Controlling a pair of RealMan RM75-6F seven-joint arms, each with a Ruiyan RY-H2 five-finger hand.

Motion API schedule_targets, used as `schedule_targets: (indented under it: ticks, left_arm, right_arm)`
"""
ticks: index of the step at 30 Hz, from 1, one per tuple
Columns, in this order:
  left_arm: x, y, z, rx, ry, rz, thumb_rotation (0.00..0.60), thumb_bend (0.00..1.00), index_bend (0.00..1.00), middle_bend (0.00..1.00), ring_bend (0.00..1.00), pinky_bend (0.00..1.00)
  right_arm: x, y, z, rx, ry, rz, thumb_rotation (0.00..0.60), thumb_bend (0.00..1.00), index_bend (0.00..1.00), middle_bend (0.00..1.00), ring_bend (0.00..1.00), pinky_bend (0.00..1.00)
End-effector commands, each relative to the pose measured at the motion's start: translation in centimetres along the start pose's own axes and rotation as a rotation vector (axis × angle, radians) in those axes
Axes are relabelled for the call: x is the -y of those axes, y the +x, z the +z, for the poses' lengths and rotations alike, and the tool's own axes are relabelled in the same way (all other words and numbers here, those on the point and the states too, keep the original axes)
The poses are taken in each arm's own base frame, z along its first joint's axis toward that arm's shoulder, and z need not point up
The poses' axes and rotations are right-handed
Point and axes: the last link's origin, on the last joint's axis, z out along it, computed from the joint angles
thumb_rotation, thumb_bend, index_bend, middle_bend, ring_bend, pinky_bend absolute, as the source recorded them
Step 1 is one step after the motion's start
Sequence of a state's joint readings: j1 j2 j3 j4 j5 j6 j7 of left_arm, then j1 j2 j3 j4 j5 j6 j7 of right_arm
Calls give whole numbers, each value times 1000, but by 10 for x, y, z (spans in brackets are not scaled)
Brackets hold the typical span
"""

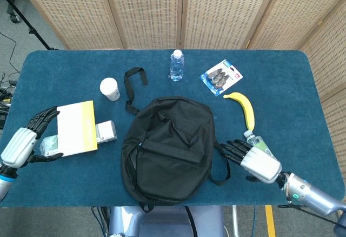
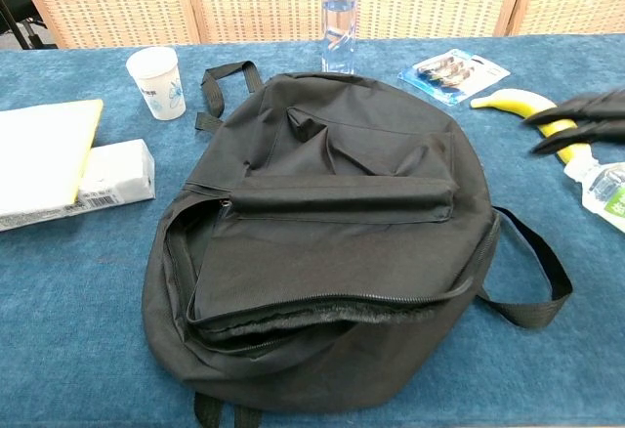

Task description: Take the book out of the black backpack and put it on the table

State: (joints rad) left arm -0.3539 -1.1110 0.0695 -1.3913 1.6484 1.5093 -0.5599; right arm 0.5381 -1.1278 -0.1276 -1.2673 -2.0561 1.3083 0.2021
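Note:
The black backpack [image 1: 168,147] [image 2: 332,242] lies in the middle of the table, its flap fallen over the opening. The book [image 1: 77,128] [image 2: 34,154], with a yellow and white cover, lies flat at the left, partly on top of a long box [image 1: 105,131] [image 2: 112,174]. My left hand [image 1: 24,141] is just left of the book, fingers spread, holding nothing. My right hand [image 1: 254,160] is right of the backpack with its fingers apart and empty; only its dark fingertips [image 2: 576,120] show at the chest view's right edge.
A paper cup [image 1: 110,89], a water bottle [image 1: 177,65], a blister pack [image 1: 221,77], a banana [image 1: 244,109] and a small green bottle [image 1: 260,148] stand around the backpack. A loose strap [image 1: 132,85] lies behind it. The right hand is beside the green bottle.

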Motion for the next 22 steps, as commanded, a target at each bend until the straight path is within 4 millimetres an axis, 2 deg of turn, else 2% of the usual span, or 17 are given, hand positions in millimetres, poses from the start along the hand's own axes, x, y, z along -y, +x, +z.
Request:
schedule_targets:
  ticks: [1, 4, 9, 14, 16, 22]
  left_arm:
    - [1, 10, -8, -61, 63, 46, 600, 0, 0, 0, 0, 85]
    - [1, 10, -18, -88, 139, 64, 600, 0, 0, 0, 0, 85]
    - [-2, 9, -27, -93, 250, 84, 600, 0, 0, 0, 0, 10]
    - [-7, 9, -38, -59, 332, 133, 600, 0, 0, 0, 0, 0]
    - [-9, 7, -46, -74, 325, 177, 600, 0, 0, 0, 0, 0]
    - [-11, 2, -53, -76, 334, 209, 600, 0, 0, 0, 0, 0]
  right_arm:
    - [-35, 17, -28, -29, -108, -137, 600, 0, 93, 4, 0, 119]
    - [-54, 22, -40, -144, -310, -98, 600, 0, 92, 0, 0, 119]
    - [-50, 18, -50, -324, -529, 77, 600, 0, 92, 0, 0, 81]
    - [-33, 10, -57, -394, -600, 207, 600, 0, 92, 0, 0, 46]
    - [-17, 0, -63, -433, -658, 285, 600, 0, 92, 0, 0, 38]
    - [14, -5, -64, -443, -746, 319, 600, 0, 92, 0, 0, 34]
